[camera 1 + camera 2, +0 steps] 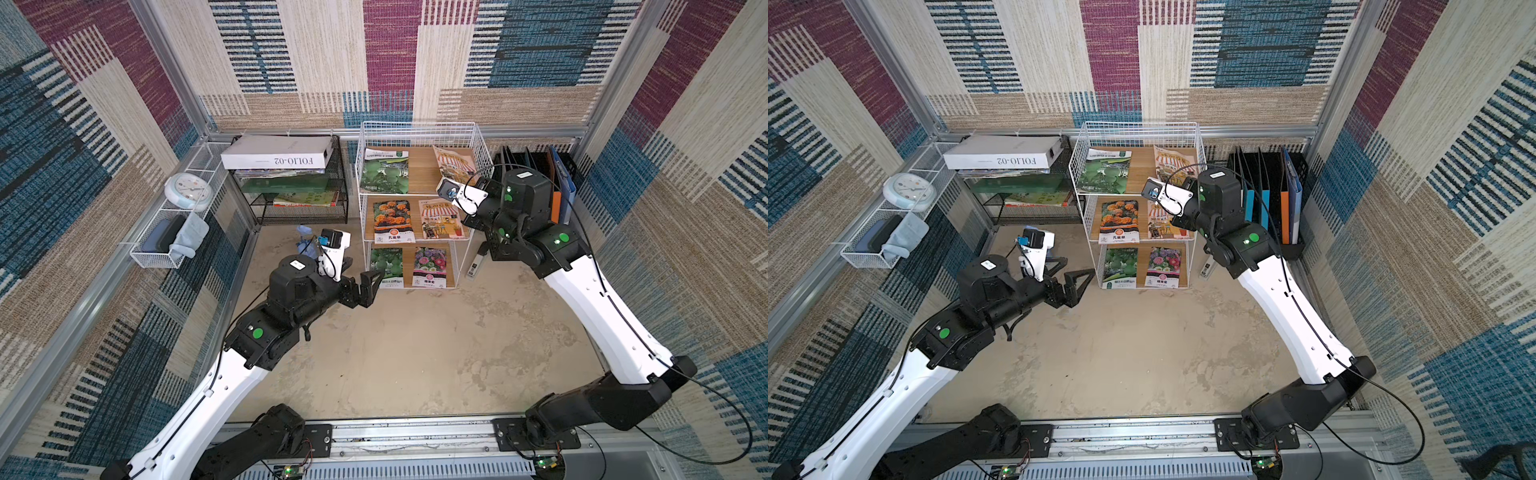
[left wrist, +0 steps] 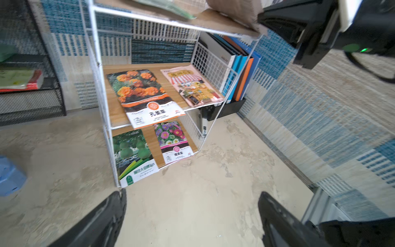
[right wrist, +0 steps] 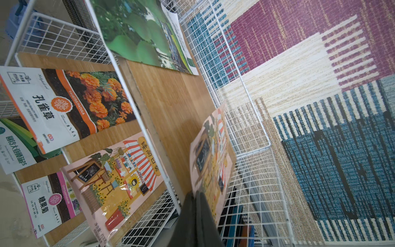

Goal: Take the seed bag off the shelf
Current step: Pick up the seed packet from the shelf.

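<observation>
Roughly midway, by my reading: the grasp looks made, the removal not.

- Shelf [image 1: 417,123] sits upper centre in both top views, three wooden tiers, two packets on each.
- Seed bag [image 3: 211,149] in hand is the pink one with the shop-front drawing. It lies at the right end of the top tier, seen upper centre-right in a top view [image 1: 451,160].
- Right pincer [image 3: 195,193], low centre in the right wrist view, is clamped narrow on the bag's near edge. The bag stands tilted up off the board there, its far end close to the wire side wall. Both top views hide the jaws under the wrist camera.
- Left pincer [image 1: 361,272], left of centre in the top views, hangs spread wide and empty just in front of the shelf's bottom tier, above the desk [image 1: 415,353].
- Green packet [image 1: 384,170] beside it on the top tier lies flat and looks untouched; so do the four packets below.

Done: reach and grip. Left: draw the bag up and forward past the front wire, then clear of the shelf. Bag is not yet off; no part of it is over the desk.
</observation>
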Motion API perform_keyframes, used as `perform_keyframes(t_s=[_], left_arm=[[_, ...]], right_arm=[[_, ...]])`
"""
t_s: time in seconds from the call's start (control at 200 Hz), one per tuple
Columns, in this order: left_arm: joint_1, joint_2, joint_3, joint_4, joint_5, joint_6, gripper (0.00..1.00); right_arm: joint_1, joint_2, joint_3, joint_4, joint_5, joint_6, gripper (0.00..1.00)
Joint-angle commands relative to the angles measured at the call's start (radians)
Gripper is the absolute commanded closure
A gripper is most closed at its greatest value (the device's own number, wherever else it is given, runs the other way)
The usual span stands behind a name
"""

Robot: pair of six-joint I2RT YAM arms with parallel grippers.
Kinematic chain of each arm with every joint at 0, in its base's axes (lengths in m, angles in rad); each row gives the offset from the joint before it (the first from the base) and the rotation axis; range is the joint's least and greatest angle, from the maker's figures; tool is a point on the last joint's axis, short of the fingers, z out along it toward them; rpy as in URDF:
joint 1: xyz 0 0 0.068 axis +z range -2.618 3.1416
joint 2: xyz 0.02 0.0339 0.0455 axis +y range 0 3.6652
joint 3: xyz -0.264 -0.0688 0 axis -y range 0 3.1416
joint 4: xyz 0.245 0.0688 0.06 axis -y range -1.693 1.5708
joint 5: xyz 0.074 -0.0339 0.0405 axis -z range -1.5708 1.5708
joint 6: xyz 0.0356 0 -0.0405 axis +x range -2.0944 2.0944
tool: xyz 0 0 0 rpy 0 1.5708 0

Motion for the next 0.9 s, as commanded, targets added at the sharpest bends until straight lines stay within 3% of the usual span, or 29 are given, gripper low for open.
perform_keyframes(t_s=[0.0,0.286,0.621,0.897], left_arm=[[-0.001,0.033,0.066,0.007,0.139,-0.051,0.01],[-0.001,0.133,0.261,0.0,0.218,-0.24,0.0],[-0.001,0.375,0.453,0.068,0.446,-0.575,0.01],[0.001,0.446,0.512,0.086,0.343,-0.627,0.0]], right_arm=[[0.003,-0.048,-0.055,0.068,-0.039,0.041,1.0],[0.018,-0.155,-0.215,0.127,-0.092,0.076,1.0],[0.076,-0.234,-0.307,0.175,-0.152,0.088,1.0],[0.097,-0.267,-0.339,0.175,-0.188,0.089,1.0]])
